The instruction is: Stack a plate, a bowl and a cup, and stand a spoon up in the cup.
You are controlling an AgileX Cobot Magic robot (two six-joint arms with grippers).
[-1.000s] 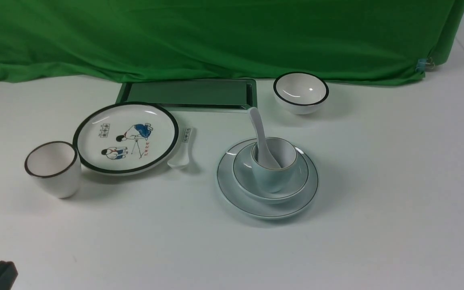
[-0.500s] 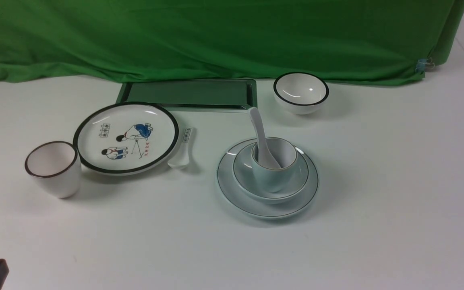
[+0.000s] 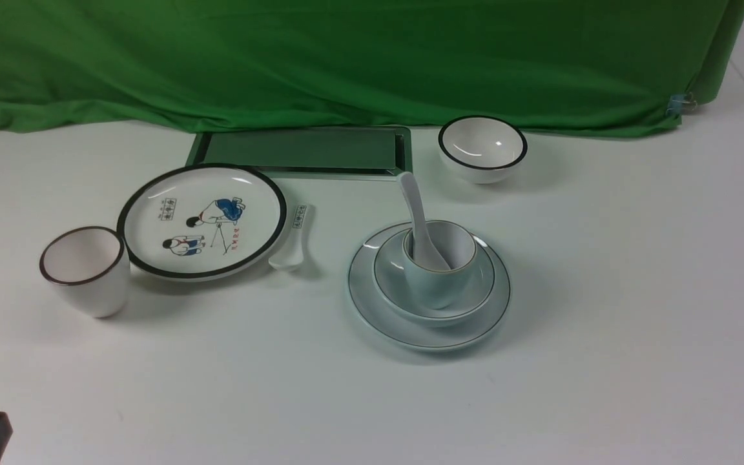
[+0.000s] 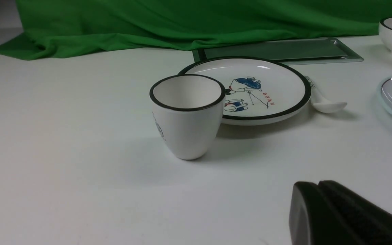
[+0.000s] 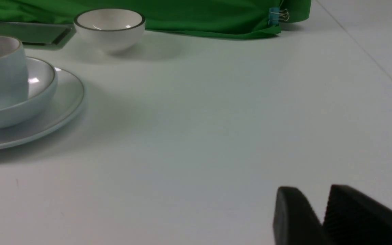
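Evidently, step: stack looks finished; keep both arms clear of it.
Plate: flat on the surface, right of centre.
Bowl: on the plate.
Cup: in the bowl.
Spoon: leaning in the cup.
Left gripper: closed, empty.
Right gripper: part open, empty.

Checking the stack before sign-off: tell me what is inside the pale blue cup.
The spoon stands in the cup, its bowl end down inside, handle leaning out over the rim. The cup's white inner wall shows beside it; its bottom is hidden by the spoon and near wall.
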